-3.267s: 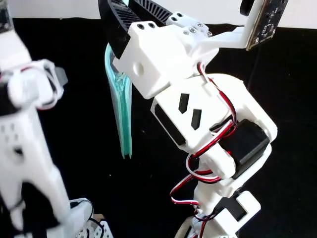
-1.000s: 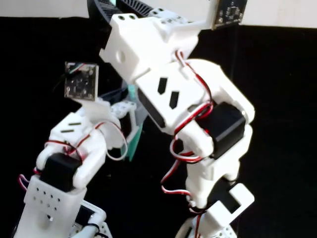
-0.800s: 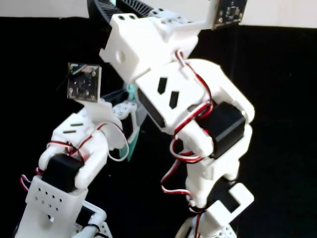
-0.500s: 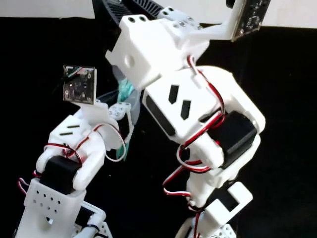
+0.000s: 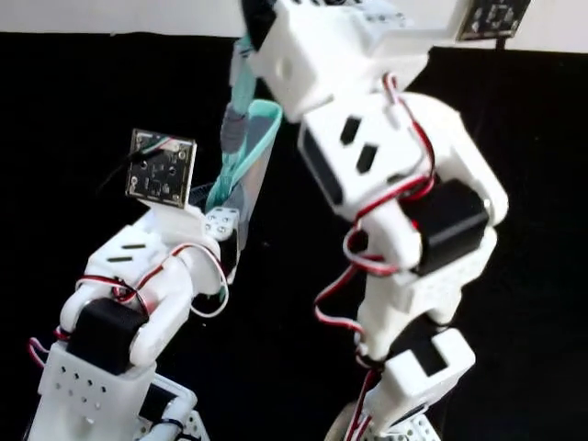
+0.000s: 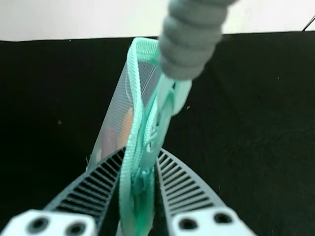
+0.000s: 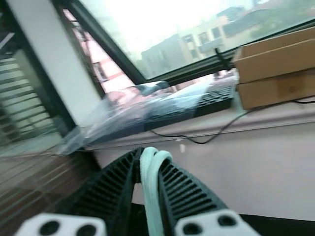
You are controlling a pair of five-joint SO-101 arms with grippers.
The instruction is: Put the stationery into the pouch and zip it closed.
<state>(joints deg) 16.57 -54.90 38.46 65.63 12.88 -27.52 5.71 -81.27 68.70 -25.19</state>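
- Above the black tabletop [image 5: 83,101], a see-through mesh pouch with mint-green fabric edging [image 5: 248,170] hangs in the air, held between the two arms.
- The left claw [image 5: 227,204] has its lower part. From the left wrist view, its black ribbed fingers [image 6: 98,191] are pinched narrow on the green edging, touching it on both sides.
- The right claw [image 5: 252,20], higher up, is clamped tight on a pale green loop [image 7: 153,172] at the pouch's top end.
- A grey ribbed cylinder-shaped piece [image 5: 233,130] sits against the edging near the top. What it is I cannot tell.
- An orange shape [image 6: 125,127] shows faintly through the mesh.
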